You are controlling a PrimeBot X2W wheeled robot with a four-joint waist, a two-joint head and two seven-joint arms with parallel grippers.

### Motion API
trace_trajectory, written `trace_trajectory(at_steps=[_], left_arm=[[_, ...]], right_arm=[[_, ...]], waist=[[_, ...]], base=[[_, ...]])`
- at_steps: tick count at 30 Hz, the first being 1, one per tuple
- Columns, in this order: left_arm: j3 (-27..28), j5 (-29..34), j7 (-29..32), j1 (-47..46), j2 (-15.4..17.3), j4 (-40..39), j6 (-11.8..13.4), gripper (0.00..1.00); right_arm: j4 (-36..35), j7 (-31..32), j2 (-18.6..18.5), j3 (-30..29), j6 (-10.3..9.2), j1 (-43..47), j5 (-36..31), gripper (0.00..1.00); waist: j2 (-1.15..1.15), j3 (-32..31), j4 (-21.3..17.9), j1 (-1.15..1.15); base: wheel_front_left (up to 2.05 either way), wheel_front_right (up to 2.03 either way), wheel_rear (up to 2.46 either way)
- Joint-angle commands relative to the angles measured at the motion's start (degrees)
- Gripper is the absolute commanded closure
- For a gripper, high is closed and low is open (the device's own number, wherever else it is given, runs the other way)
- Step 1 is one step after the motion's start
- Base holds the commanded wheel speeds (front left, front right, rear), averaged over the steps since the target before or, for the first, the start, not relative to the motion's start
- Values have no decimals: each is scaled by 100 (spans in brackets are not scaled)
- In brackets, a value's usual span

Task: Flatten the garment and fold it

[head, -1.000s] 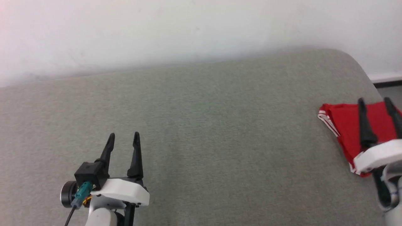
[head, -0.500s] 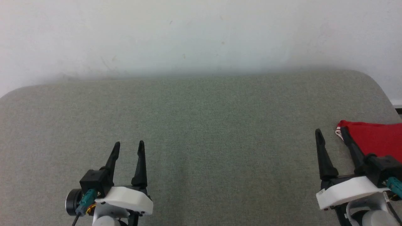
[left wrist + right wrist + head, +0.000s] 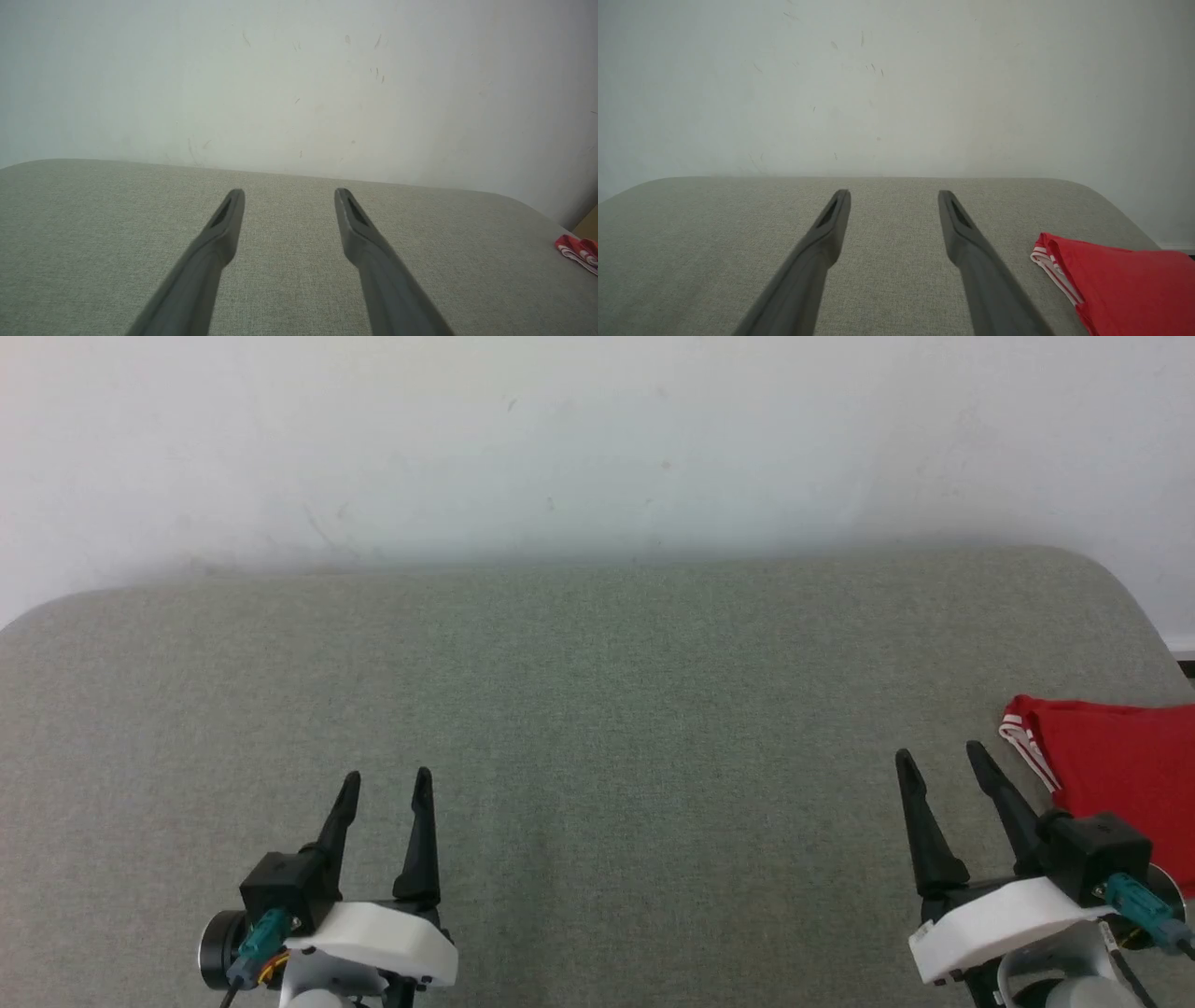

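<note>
Garment (image 3: 1120, 775) on grey surface (image 3: 597, 709) far right, left gripper (image 3: 387, 773) and right gripper (image 3: 939, 749) fingers spread, empty.

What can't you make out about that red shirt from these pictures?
- Head view: the garment runs off the right edge; the right gripper covers part of its near edge.
- Right wrist view: right and bottom edges cut it off.
- Left wrist view: a tiny scrap at the right edge.
</note>
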Motion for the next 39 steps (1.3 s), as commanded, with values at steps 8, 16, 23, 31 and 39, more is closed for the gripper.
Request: trace_trajectory(at_steps=[8, 16, 23, 31, 39], left_arm=[[17, -85, -27, 32, -29, -1, 12, 0], [-3, -41, 10, 0, 0, 38, 6, 100], [-2, -40, 11, 0, 0, 37, 6, 100], [13, 12, 73, 10, -2, -14, 8, 100], [37, 90, 167, 26, -4, -91, 11, 100]], right_arm=[[56, -9, 24, 40, -11, 18, 51, 0], [56, 1, -5, 35, 1, 0, 49, 100], [56, 3, -7, 23, 1, 0, 48, 100], [46, 32, -5, 21, 1, -6, 10, 100], [31, 77, -3, 19, 0, -15, -48, 100]], waist=[[0, 21, 17, 0], [0, 26, 18, 0], [0, 27, 17, 0], [0, 29, 15, 0], [0, 33, 13, 0]], base=[[0, 0, 0], [0, 0, 0], [0, 0, 0], [0, 0, 0], [0, 0, 0]])
